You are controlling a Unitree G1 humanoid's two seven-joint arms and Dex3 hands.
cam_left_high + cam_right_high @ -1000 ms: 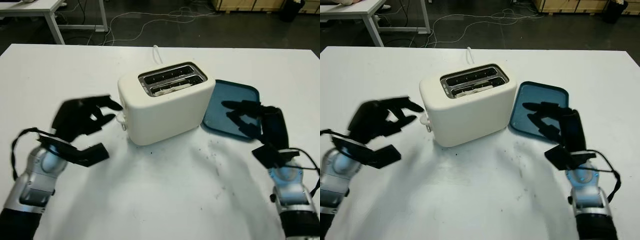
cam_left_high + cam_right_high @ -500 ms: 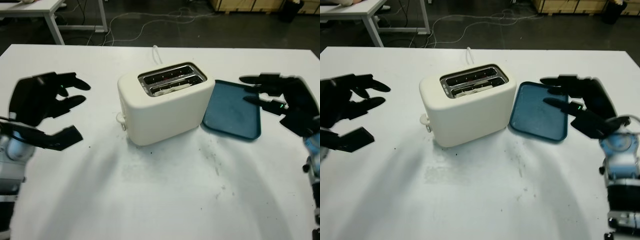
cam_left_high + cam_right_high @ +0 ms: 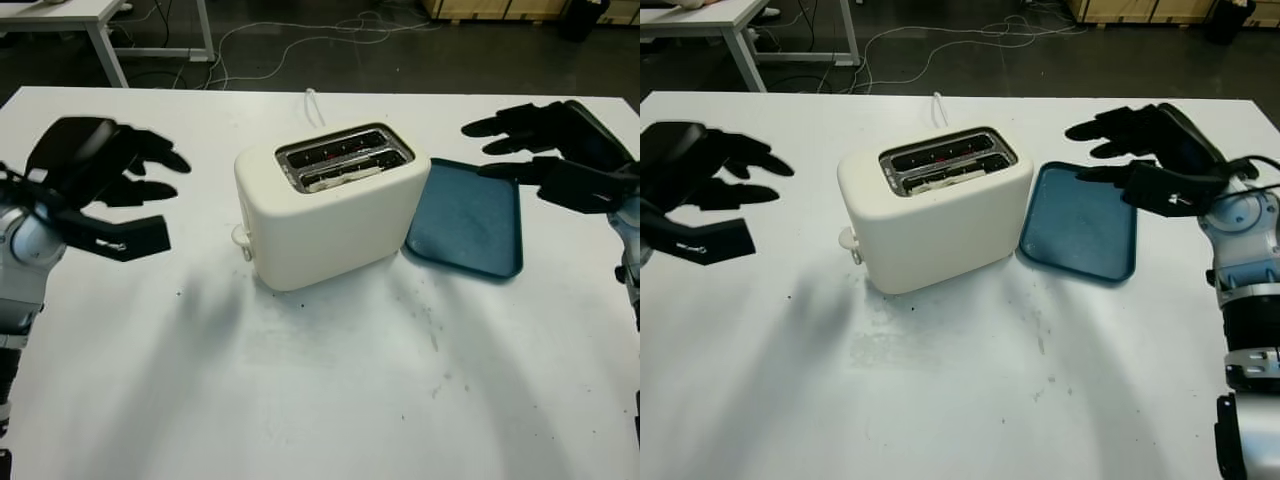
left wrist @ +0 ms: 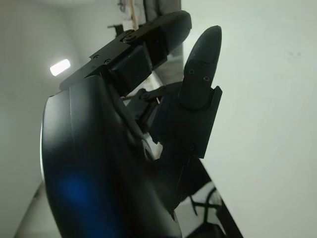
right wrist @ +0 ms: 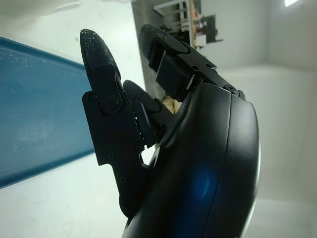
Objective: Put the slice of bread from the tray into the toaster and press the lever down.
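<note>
A cream two-slot toaster [image 3: 330, 205] stands mid-table, a pale slice of bread [image 3: 345, 177] sunk in its nearer slot. Its lever knob [image 3: 240, 237] sits low on the left end. The blue tray [image 3: 468, 217] to the right of the toaster holds nothing. My left hand [image 3: 95, 185] hovers open above the table, well left of the toaster. My right hand [image 3: 545, 150] hovers open over the tray's far right side; the tray [image 5: 34, 109] lies under its fingers [image 5: 101, 99] in the right wrist view.
The white table [image 3: 320, 400] has light smudges in front of the toaster. The toaster's white cord [image 3: 314, 104] runs off the far edge. Beyond lie a dark floor with cables [image 3: 300, 40] and another table's leg [image 3: 108, 50].
Both hands have risen and drawn outward from the toaster: the left moved away from the lever end toward the left, the right lifted from the tray's near side to its far right.
</note>
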